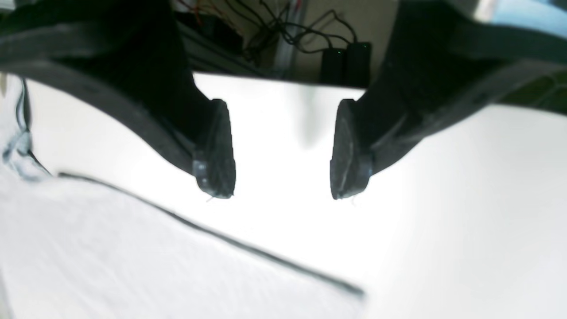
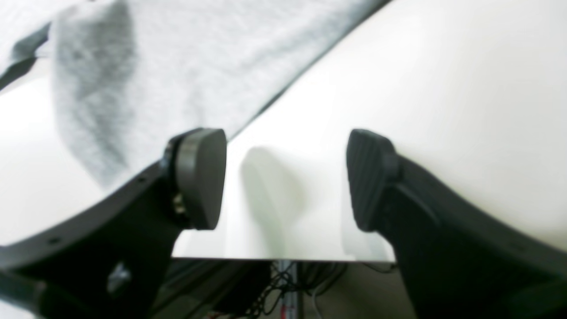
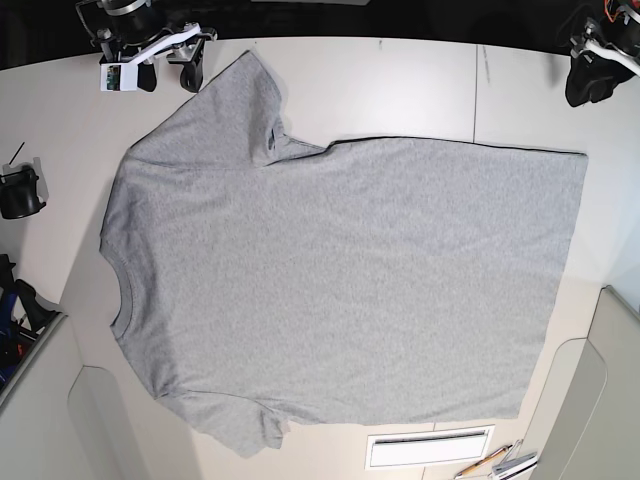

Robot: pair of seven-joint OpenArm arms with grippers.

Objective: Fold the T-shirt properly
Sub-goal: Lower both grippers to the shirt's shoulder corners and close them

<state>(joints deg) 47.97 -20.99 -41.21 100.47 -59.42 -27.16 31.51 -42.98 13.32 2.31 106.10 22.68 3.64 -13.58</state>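
**Shirt spread flat, both claws released at the far corners**

The large heather-grey short-sleeved cotton T-shirt (image 3: 340, 280) lies plain side up across the white counter (image 3: 400, 90), collar at the frame's left, hem at the right; its long axis runs left to right. The right claw (image 3: 165, 55) stands spread and empty at upper left, just beside the upper sleeve. The left claw (image 1: 283, 168), also spread and empty, sits at upper right, nearer the hem corner. Each arm is likely to take the end nearest it.
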